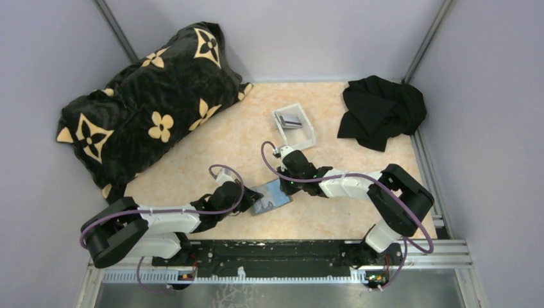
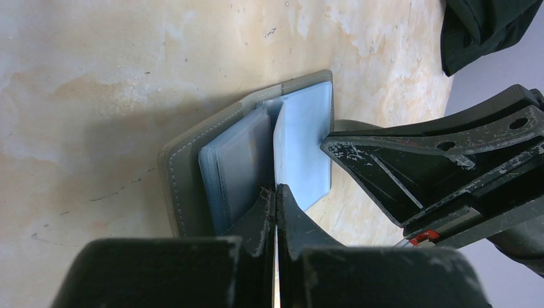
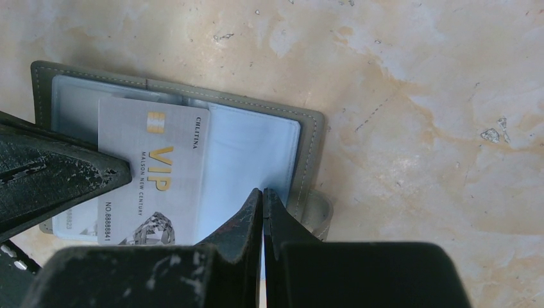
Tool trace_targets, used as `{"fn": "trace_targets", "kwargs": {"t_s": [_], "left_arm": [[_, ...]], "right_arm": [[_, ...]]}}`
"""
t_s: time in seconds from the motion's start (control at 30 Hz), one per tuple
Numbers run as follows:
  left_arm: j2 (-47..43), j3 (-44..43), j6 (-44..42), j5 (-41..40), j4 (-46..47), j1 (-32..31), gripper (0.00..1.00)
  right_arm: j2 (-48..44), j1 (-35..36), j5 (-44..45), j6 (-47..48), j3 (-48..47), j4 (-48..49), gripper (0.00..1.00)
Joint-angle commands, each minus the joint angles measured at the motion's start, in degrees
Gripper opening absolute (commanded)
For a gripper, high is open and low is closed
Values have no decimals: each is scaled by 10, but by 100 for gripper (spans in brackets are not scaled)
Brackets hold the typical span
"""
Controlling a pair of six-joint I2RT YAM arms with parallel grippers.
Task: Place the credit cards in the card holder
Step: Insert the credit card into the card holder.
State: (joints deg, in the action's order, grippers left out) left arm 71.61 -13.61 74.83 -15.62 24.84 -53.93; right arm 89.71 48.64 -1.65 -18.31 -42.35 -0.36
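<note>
The grey card holder (image 1: 277, 204) lies open on the table between my two grippers, its clear sleeves facing up (image 3: 256, 141). A silvery credit card (image 3: 154, 167) printed "VIP" lies across its middle. My left gripper (image 2: 276, 191) is shut, and the card's thin pale edge runs straight into its jaws; the right wrist view shows its tip (image 3: 122, 172) over the card's left edge. My right gripper (image 3: 263, 192) is shut with its tip on the holder's right sleeve panel. Another card shows inside the left sleeve (image 3: 67, 221). More credit cards (image 1: 292, 120) lie in the white tray (image 1: 310, 131).
A large black cushion with tan flower prints (image 1: 147, 109) fills the back left. A crumpled black cloth (image 1: 382, 109) lies at the back right. The white tray stands just behind the right gripper (image 1: 287, 186). Walls close in the table on three sides.
</note>
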Motion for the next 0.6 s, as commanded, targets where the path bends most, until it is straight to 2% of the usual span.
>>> {"fn": "trace_targets", "kwargs": {"t_s": [0.0, 0.2, 0.57], "left_arm": [[-3, 7, 5, -29, 2, -4, 0], [-5, 8, 2, -48, 6, -4, 0], [35, -2, -4, -1, 30, -4, 0]], "right_arm": [[5, 8, 3, -7, 9, 10, 0], [8, 8, 2, -7, 10, 11, 0], [7, 8, 4, -8, 11, 9, 0]]}}
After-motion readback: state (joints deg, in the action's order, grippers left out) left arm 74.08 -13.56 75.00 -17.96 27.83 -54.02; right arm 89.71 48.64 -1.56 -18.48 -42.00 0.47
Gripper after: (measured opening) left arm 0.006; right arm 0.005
